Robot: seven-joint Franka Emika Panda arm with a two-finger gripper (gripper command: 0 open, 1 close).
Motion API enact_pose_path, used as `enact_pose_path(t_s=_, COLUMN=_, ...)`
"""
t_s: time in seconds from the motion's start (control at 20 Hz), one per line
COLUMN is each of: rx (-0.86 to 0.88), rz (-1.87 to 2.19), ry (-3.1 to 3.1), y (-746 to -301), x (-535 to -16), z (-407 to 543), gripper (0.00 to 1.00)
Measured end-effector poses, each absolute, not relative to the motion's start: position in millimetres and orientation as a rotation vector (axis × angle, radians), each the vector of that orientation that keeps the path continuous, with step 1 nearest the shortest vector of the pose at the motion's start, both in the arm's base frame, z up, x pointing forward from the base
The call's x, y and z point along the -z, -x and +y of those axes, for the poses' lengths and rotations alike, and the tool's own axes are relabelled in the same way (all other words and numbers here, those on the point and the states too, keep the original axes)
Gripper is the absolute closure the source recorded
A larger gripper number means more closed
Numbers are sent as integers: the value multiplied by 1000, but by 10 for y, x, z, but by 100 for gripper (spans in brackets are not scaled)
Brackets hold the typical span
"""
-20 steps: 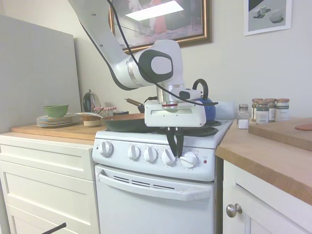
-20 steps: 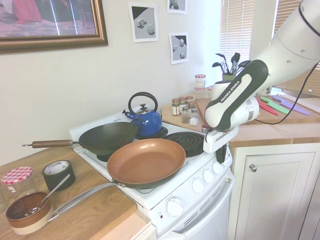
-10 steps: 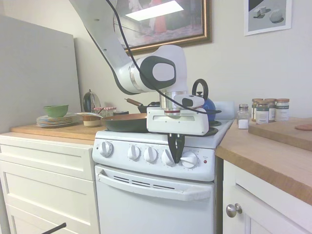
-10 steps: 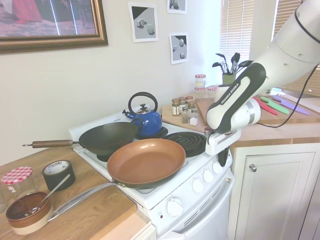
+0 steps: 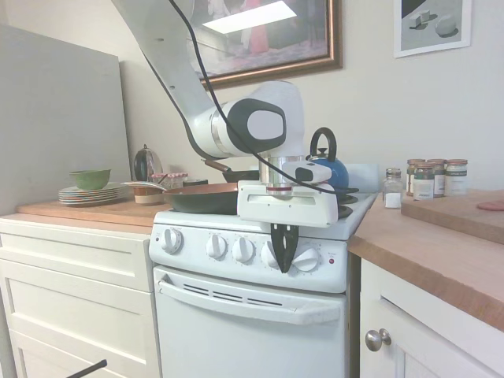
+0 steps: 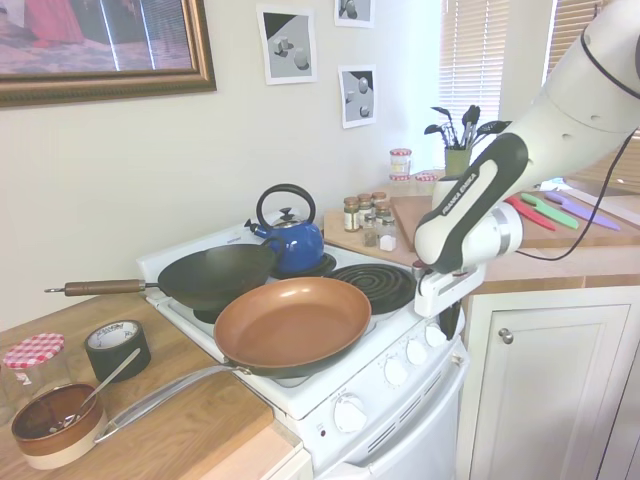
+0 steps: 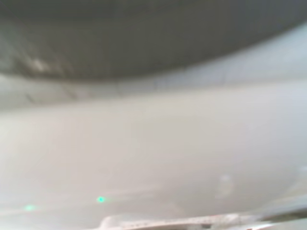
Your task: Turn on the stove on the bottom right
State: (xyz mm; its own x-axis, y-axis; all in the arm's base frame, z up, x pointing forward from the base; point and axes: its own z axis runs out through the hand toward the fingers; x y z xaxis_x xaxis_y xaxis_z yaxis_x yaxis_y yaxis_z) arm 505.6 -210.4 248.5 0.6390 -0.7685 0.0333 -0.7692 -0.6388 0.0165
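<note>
Your pincer (image 5: 284,253) hangs pinched together between the stove's (image 5: 236,307) two rightmost knobs, gripping neither; the burner (image 6: 372,283) at 3 o'clock of the copper pan (image 6: 292,324) awaits turning on.

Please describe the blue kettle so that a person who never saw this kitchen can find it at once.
Look at the white stove between the wooden counters. The blue kettle stands on its back burner, near the wall, behind the copper frying pan and beside the dark wok. It is the only blue thing there, with a black arched handle.
</note>
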Motion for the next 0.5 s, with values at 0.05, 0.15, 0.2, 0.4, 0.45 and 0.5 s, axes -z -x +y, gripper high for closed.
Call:
enact_pose_path(t_s=0.05, rx=-33, rz=-1322, ry=-2816, y=-5054, x=-2458, z=-2108, gripper=100)
enact_pose_path(t_s=0.15, rx=-33, rz=-1323, ry=-2811, y=-5046, x=-2426, z=-2128, gripper=100)
enact_pose_path(t_s=0.2, rx=-33, rz=-1323, ry=-2809, y=-5041, x=-2414, z=-2138, gripper=100)
enact_pose_path(t_s=0.4, rx=-25, rz=-1312, ry=-2801, y=-5019, x=-2376, z=-2175, gripper=100)
enact_pose_path(t_s=0.45, rx=-23, rz=-1307, ry=-2800, y=-5018, x=-2366, z=-2173, gripper=100)
enact_pose_path(t_s=0.5, rx=-21, rz=-1304, ry=-2800, y=-5018, x=-2358, z=-2170, gripper=100)
